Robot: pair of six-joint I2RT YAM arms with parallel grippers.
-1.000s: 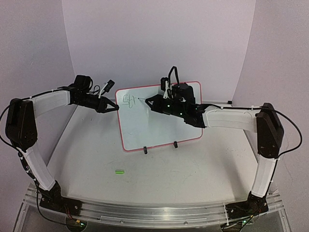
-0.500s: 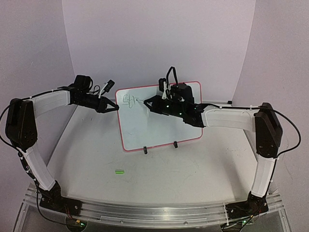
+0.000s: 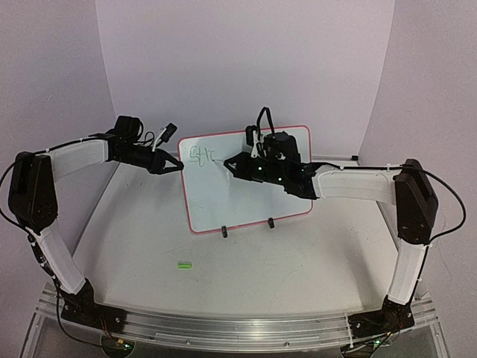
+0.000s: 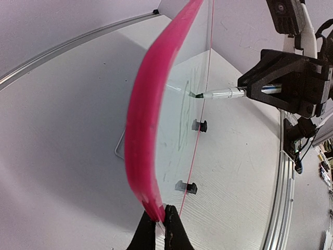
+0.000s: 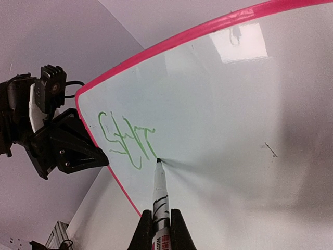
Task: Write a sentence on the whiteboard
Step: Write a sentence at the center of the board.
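The whiteboard [image 3: 223, 190], white with a pink-red frame, stands upright on two black clip feet [image 3: 223, 232] at the table's middle back. Green marks [image 5: 125, 140] sit near its top left corner. My left gripper [image 3: 177, 166] is shut on the board's left frame edge [image 4: 140, 151], its fingertips [image 4: 156, 224] pinching it. My right gripper [image 5: 157, 232] is shut on a green marker [image 5: 158, 200], whose tip [image 5: 158, 161] touches the board at the end of the last green stroke. In the left wrist view the marker [image 4: 218, 94] meets the board's face from the right.
A small green marker cap [image 3: 184, 265] lies on the table in front of the board, left of centre. The metal rail [image 3: 223, 328] runs along the near edge. Purple walls close the back and sides.
My right gripper has shifted slightly down along the board with the marker, and another green stroke has appeared. The left arm has not moved.
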